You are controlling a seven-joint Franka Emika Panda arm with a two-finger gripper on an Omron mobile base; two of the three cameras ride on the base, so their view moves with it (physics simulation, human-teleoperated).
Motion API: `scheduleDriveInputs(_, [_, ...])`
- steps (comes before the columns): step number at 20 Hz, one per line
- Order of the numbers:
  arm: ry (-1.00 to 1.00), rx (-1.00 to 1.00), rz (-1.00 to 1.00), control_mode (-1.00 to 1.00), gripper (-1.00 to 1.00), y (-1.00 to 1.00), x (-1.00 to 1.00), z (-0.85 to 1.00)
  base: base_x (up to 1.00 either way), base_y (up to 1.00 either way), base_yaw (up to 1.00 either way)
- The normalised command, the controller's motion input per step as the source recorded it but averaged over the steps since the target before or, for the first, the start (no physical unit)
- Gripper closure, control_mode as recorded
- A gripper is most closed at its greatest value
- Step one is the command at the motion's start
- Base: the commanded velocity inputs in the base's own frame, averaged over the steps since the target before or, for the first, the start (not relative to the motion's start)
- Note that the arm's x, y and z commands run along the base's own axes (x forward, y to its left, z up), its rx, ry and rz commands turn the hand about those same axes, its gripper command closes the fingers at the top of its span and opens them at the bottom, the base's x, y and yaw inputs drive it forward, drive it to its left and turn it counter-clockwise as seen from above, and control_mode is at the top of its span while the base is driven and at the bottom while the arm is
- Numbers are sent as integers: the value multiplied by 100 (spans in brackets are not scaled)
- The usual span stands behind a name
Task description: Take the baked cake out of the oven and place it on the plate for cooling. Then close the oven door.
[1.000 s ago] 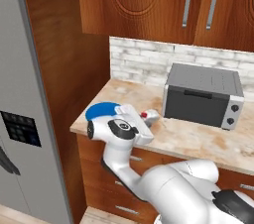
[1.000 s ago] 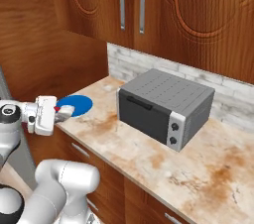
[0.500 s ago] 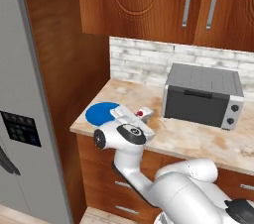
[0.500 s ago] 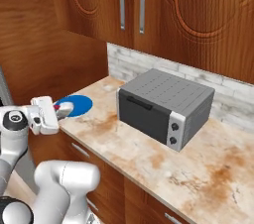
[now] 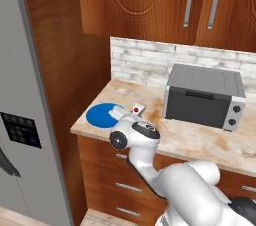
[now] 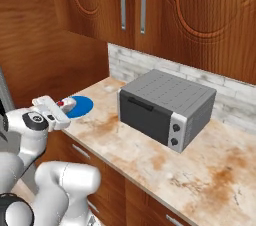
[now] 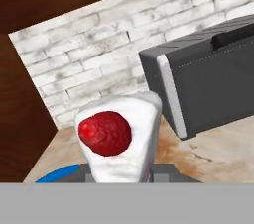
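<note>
One cake (image 5: 138, 108), clamped in one gripper (image 5: 136, 111), above worktop (image 5: 200, 137) beside one blue plate (image 5: 101, 115); one silver toaster oven (image 5: 204, 96) right. From right base: same cake (image 6: 62, 103) just by plate (image 6: 80, 106). Hand view: one red-topped slice (image 7: 119, 136) pinched, plate edge (image 7: 57, 174) below.

No text, brand, number or sign can be read anywhere in these pictures. The dark panel (image 5: 20, 130) on the grey refrigerator door (image 5: 30, 120), at about 9 o'clock in the left base view, carries a few pale marks too small and blurred to make out. The silver toaster oven (image 6: 167, 107) has two round knobs (image 6: 174, 134) on its front, at about 4 o'clock on its face in the right base view, with no legible markings around them.
</note>
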Motion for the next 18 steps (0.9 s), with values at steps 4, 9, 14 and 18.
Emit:
scheduleDriveInputs(4, [0, 0, 13, -100, 100, 84, 44, -10, 0, 0, 0])
scheduleDriveInputs(9, [5, 2, 16, -100, 100, 48, 57, -1, 0, 0, 0])
scheduleDriveInputs(14, [19, 2, 14, -100, 100, 25, 54, -9, 0, 0, 0])
scheduleDriveInputs(18, [20, 0, 13, -100, 100, 27, 45, -26, 0, 0, 0])
